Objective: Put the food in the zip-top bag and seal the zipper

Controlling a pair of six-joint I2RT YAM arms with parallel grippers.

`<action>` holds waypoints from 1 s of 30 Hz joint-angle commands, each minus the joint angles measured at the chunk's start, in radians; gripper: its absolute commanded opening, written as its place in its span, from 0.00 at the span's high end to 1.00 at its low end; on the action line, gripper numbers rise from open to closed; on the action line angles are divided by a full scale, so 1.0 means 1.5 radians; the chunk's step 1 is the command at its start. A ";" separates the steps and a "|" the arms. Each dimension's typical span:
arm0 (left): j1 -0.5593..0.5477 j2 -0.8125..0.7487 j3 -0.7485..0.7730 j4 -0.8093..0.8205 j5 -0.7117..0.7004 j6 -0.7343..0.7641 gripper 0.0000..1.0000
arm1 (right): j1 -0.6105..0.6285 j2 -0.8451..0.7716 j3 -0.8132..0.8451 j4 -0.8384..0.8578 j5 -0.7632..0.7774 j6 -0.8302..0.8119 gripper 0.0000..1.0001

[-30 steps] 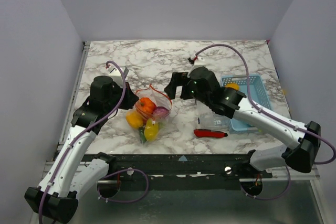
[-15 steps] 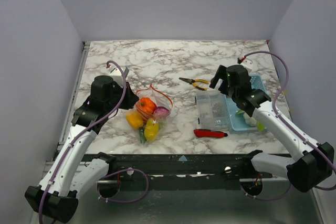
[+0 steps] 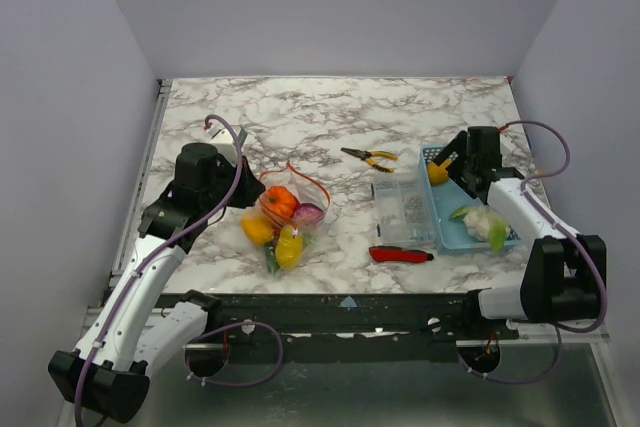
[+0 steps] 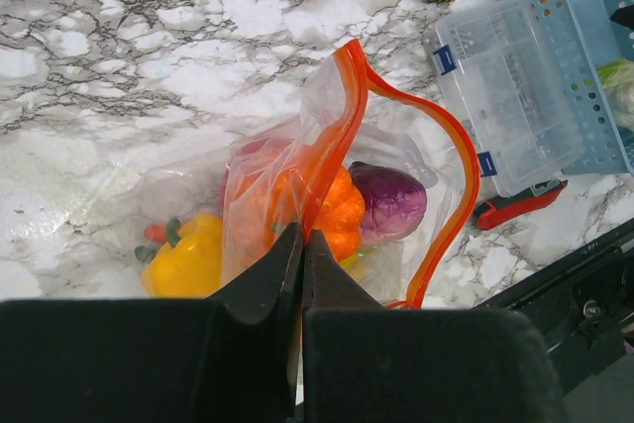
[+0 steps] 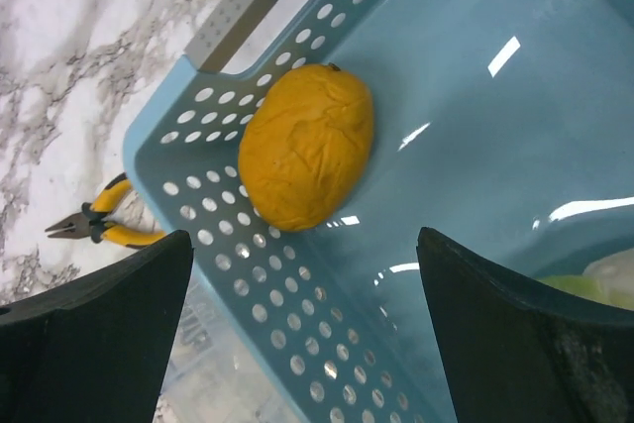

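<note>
Nearest the arms' edge of the marble table point(image 3: 300, 117) lies a red-handled knife point(image 3: 400, 254). To its left lies the clear bag point(image 3: 290, 209), crinkled, its mouth turned toward the far side. Inside it sit a yellow pepper point(image 3: 257, 227), a second yellow piece point(image 3: 288, 245), an orange pepper point(image 3: 279, 202), a purple bulb point(image 3: 307, 214) and a small green piece point(image 3: 270, 262). The bag's orange-red zipper strip point(image 4: 436, 136) stands open in a loop above them. The left gripper point(image 4: 300, 240) is clenched on the bag's clear wall just below that strip, and the left arm reaches forward from its base, bent at the elbow, with the wrist just left of the bag. Beyond the knife stands a clear lidded box point(image 3: 405, 209); its contents are too small to tell. Touching its right side is a light blue basket point(image 3: 455, 242), which holds a pale piece with green point(image 3: 480, 222) at its near end and a yellow-orange fruit point(image 5: 305, 146) in its far left corner. The right gripper point(image 5: 304, 245) hangs over that fruit with its jaws spread wide and nothing between them, the arm folded back along the table's right edge. Farthest off, yellow-handled pliers point(image 3: 370, 157) lie on the bare marble.
</note>
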 commanded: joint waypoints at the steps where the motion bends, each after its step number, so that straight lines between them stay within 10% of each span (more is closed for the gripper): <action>1: -0.004 -0.002 -0.001 0.011 0.006 0.007 1.00 | -0.021 0.056 -0.008 0.057 -0.054 0.015 0.04; 16: -0.005 0.007 -0.003 0.011 0.009 0.007 1.00 | -0.040 0.167 -0.015 0.131 -0.076 0.030 0.12; 30: -0.005 0.017 0.000 0.008 0.009 0.006 1.00 | -0.041 0.167 -0.031 0.145 -0.075 0.010 0.41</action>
